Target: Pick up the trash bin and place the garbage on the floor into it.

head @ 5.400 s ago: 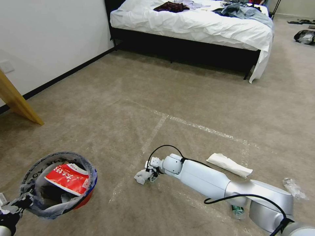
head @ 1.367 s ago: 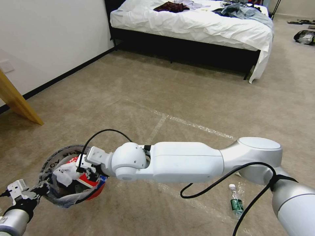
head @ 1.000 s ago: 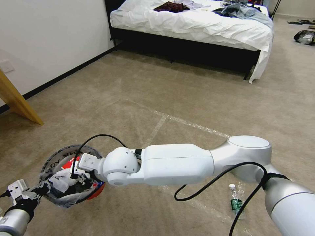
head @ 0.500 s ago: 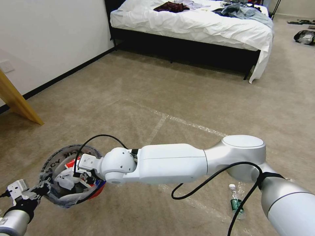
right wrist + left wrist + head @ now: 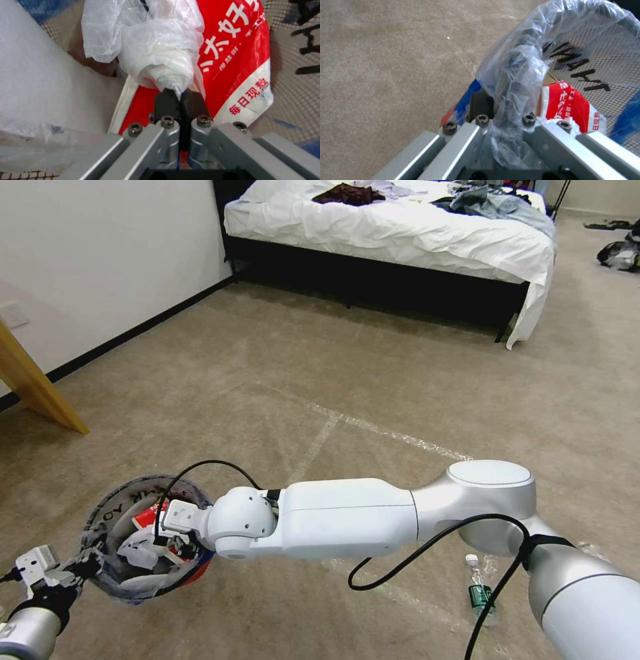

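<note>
Even, bright indoor light, soft shadow under the bed [image 5: 400, 280], mild glare on the clear tape lines [image 5: 400, 437], wide-angle bending at head-view edges, wrist views soft, near gripper frames blurred

The bin [image 5: 195, 572] is red, its bag [image 5: 523, 57] clear bluish with black lettering. A wrapper [image 5: 233, 62] inside is red with white characters — white-edged, with red print. The wad [image 5: 160, 55] is white in clear film. The carpet [image 5: 233, 380] is beige-grey, crossed by shiny tape lines [image 5: 400, 437]. A bottle [image 5: 479, 593] wears a green label — white cap.
</note>
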`<state>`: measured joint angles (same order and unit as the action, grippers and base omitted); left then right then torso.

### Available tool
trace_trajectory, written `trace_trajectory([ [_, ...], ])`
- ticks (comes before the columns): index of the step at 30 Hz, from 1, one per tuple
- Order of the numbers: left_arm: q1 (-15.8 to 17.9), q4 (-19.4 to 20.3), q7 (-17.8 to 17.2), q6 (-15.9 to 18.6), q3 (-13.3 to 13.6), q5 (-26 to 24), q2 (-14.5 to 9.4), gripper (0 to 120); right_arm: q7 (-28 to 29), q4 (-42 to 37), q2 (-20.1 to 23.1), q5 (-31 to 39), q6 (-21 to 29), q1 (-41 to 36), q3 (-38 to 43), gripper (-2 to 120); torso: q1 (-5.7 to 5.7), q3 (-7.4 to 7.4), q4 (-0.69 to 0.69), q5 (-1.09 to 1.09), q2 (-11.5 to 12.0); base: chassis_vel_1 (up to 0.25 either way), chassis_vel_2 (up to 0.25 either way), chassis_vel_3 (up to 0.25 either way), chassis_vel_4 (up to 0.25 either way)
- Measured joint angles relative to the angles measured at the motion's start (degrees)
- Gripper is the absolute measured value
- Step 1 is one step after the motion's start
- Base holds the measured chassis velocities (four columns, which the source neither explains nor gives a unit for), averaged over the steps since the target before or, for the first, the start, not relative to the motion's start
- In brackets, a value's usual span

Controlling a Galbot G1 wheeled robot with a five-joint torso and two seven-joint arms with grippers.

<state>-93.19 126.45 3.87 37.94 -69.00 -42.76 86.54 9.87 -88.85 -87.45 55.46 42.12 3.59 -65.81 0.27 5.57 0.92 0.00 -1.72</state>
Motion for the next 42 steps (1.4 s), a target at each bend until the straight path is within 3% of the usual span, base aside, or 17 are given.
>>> trace_trajectory([
  [20, 0.0, -0.7, 0.3, -0.3, 0.2, 0.5, 0.2, 1, 0.6, 2.1, -2.0, -0.8, 0.0, -1.3, -0.9, 1, 0.00, 0.00, 0.00, 0.00, 0.0, 0.000, 0.000, 0.000, 0.000],
  [25, 0.1, -0.9, 0.3, -0.3, 0.3, 0.6, 0.2, 1, 1.4, 1.8, -1.5, -0.8, 0.0, -1.3, -0.9, 24, 0.00, 0.00, 0.00, 0.00, 0.0, 0.000, 0.000, 0.000, 0.000],
  [32, 0.3, -1.5, 0.4, -0.3, 0.4, 0.8, 0.1, 1, 1.6, 0.9, -0.7, -0.5, 0.0, -0.7, -0.7, 44, 0.00, 0.00, 0.00, 0.00, 0.0, 0.000, 0.000, 0.000, 0.000],
  [34, 0.4, -1.8, 0.5, -0.4, 0.4, 1.0, 0.1, 1, 1.6, 0.6, -0.1, -0.4, 0.0, -0.2, -0.5, 57, 0.00, 0.00, 0.00, 0.00, 0.0, 0.000, 0.000, 0.000, 0.000],
  [42, 0.7, -2.1, 0.8, -0.4, 0.5, 1.1, 0.1, 1, 1.5, -0.8, 0.9, 0.0, 0.0, 0.8, 0.3, 84, 0.00, 0.00, 0.00, 0.00, 0.0, 0.000, 0.000, 0.000, 0.000],
])
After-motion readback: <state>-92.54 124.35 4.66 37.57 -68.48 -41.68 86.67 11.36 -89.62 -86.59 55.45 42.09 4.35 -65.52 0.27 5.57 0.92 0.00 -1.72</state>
